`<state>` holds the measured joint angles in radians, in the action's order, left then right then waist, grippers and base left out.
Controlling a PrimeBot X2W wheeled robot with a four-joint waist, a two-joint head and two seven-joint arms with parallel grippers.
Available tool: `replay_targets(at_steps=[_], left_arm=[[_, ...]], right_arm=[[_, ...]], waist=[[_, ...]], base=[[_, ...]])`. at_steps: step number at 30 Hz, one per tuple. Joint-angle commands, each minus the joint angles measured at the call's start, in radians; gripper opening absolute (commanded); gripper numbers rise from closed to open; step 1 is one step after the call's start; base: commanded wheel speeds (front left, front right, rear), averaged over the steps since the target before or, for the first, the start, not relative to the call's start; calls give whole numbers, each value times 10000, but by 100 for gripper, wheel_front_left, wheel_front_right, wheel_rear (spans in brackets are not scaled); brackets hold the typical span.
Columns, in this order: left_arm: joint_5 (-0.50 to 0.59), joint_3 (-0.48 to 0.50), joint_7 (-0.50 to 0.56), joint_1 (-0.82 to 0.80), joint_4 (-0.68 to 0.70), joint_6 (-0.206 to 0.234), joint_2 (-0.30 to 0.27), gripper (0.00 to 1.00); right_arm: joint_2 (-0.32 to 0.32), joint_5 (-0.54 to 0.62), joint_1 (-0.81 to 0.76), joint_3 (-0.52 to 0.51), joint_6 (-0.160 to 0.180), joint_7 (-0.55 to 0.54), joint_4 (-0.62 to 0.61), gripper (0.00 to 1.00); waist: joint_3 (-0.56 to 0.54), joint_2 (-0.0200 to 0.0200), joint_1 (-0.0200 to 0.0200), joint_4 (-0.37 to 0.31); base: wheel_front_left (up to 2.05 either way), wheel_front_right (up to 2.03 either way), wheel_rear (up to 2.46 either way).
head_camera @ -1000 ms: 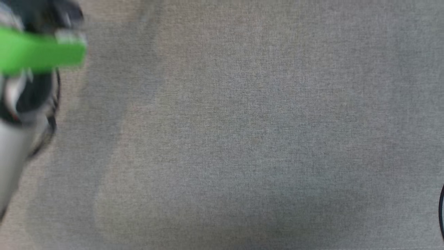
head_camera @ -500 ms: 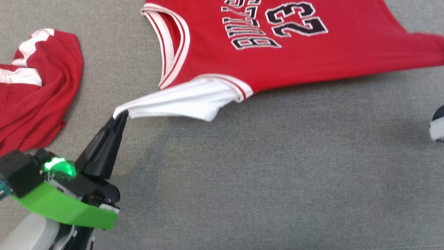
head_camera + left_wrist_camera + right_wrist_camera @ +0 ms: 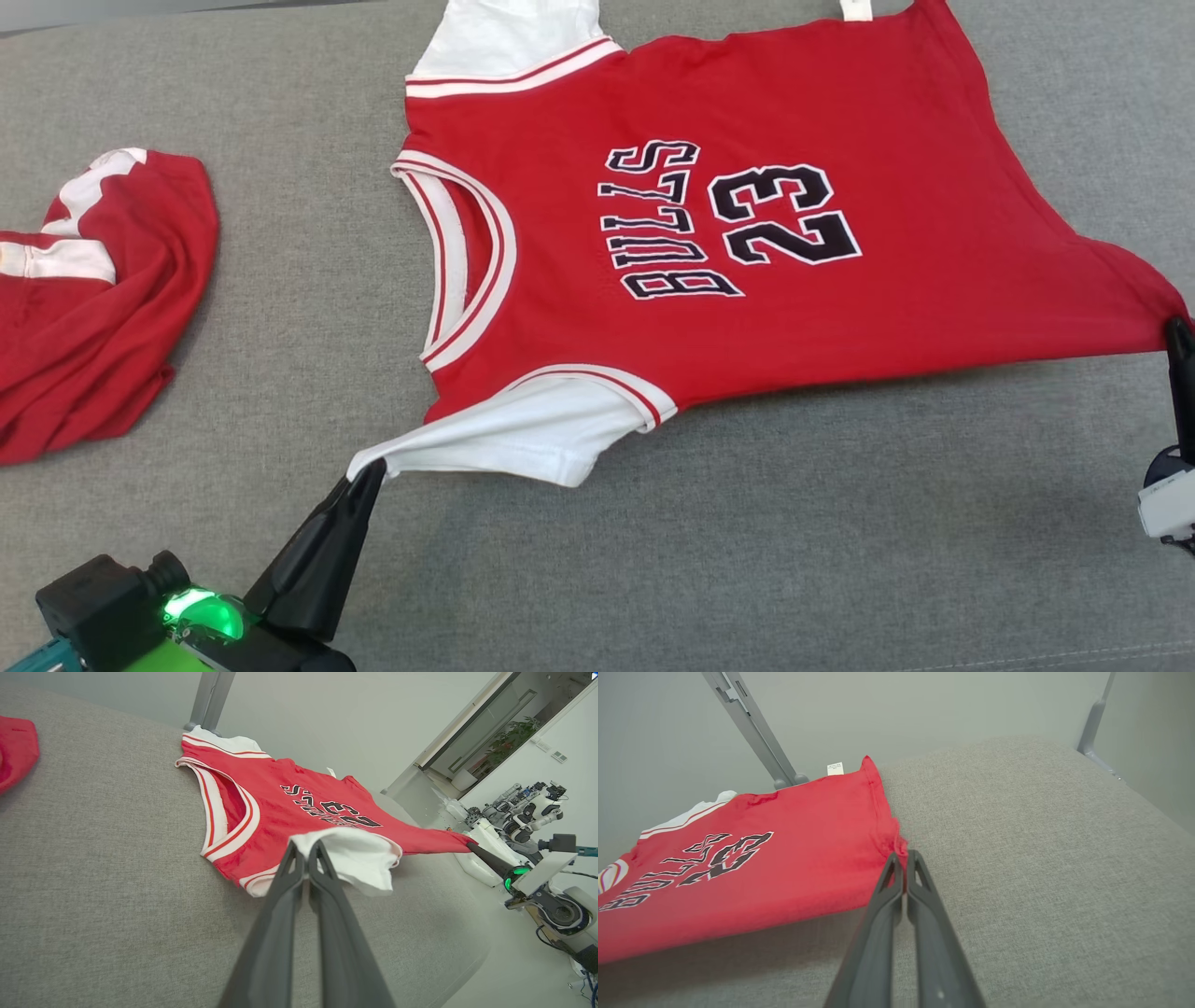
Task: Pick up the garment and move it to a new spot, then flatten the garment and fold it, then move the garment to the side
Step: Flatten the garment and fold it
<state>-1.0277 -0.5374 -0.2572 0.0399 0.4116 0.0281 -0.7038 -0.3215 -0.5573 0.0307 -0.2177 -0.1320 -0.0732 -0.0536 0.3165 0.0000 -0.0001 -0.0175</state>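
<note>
The garment [image 3: 840, 187] is a red jersey with white sleeves and black "BULLS 23" lettering, spread front-up across the grey surface [image 3: 747, 560]. My left gripper [image 3: 366, 474] is shut on the tip of its near white sleeve [image 3: 504, 434], which is pulled out toward me. In the left wrist view the left gripper [image 3: 306, 847] pinches the white sleeve [image 3: 359, 858] just above the surface. At the right edge my right gripper [image 3: 1178, 329] is shut on the red hem corner; the right gripper [image 3: 901, 856] grips that corner of the garment [image 3: 761, 877], lifted slightly off the cloth.
A second red and white garment [image 3: 93, 308] lies crumpled at the left. Grey metal frame posts [image 3: 752, 728] rise behind the surface's far edge. Another robot [image 3: 518, 816] stands off to one side in the left wrist view.
The head camera has swung, bringing the whole jersey into view. Both grippers stay shut on the sleeve and the hem corner, and the jersey now lies stretched between them.
</note>
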Motion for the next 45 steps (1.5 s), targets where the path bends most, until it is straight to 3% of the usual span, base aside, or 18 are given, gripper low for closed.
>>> replay_targets(at_steps=[1, 12, 30, 32, 33, 34, 35, 37, 38, 39, 45], left_arm=[[-82, 32, 41, 80, 34, 77, -41, 0], [-387, -211, 1105, -1681, -815, 220, 616, 0], [-114, -459, 1940, -5138, -3027, -577, 1758, 0], [19, -513, 1974, -5440, -3223, -653, 1815, 0], [44, -496, 1903, -5564, -3334, -699, 1896, 0], [42, -487, 1830, -5659, -3478, -731, 2002, 0], [88, -483, 1767, -5752, -3570, -747, 2068, 0], [52, -409, 1561, -5924, -3824, -817, 2257, 0], [79, -361, 1412, -5995, -3929, -839, 2349, 36], [91, -338, 1308, -6027, -4009, -854, 2422, 100], [460, -154, 370, -5691, -4251, -948, 2681, 100]], right_arm=[[112, 120, -113, -186, 25, -153, -81, 0], [767, 746, 917, -471, 22, -1206, 819, 0], [800, 1481, 3838, -454, 22, -1560, 2422, 0], [800, 1539, 4031, -391, 22, -1521, 2569, 17], [815, 1548, 4128, -386, 22, -1494, 2633, 35], [833, 1559, 4280, -402, 22, -1392, 2689, 95], [854, 1551, 4402, -426, 22, -1306, 2720, 100], [935, 1562, 4648, -503, 22, -952, 2767, 100], [1005, 1489, 4736, -486, 22, -744, 2779, 100], [1045, 1397, 4792, -449, 22, -566, 2766, 100], [842, 550, 4544, 150, 22, 926, 2435, 100]], waist=[[-20, 0, 1, -27], [377, 0, 1, 86], [1572, 0, 1, 533], [1654, 0, 1, 544], [1683, 0, 1, 551], [1712, 0, 1, 556], [1734, 0, 1, 557], [1773, 0, 1, 556], [1779, 0, 1, 553], [1782, 0, 1, 552], [1666, 0, 1, 567]], base=[[0, 0, 0], [0, 0, 0], [0, 0, 0], [0, 0, 0], [0, 0, 0], [0, 0, 0], [0, 0, 0], [0, 0, 0], [0, 0, 0], [0, 0, 0], [0, 0, 0]])
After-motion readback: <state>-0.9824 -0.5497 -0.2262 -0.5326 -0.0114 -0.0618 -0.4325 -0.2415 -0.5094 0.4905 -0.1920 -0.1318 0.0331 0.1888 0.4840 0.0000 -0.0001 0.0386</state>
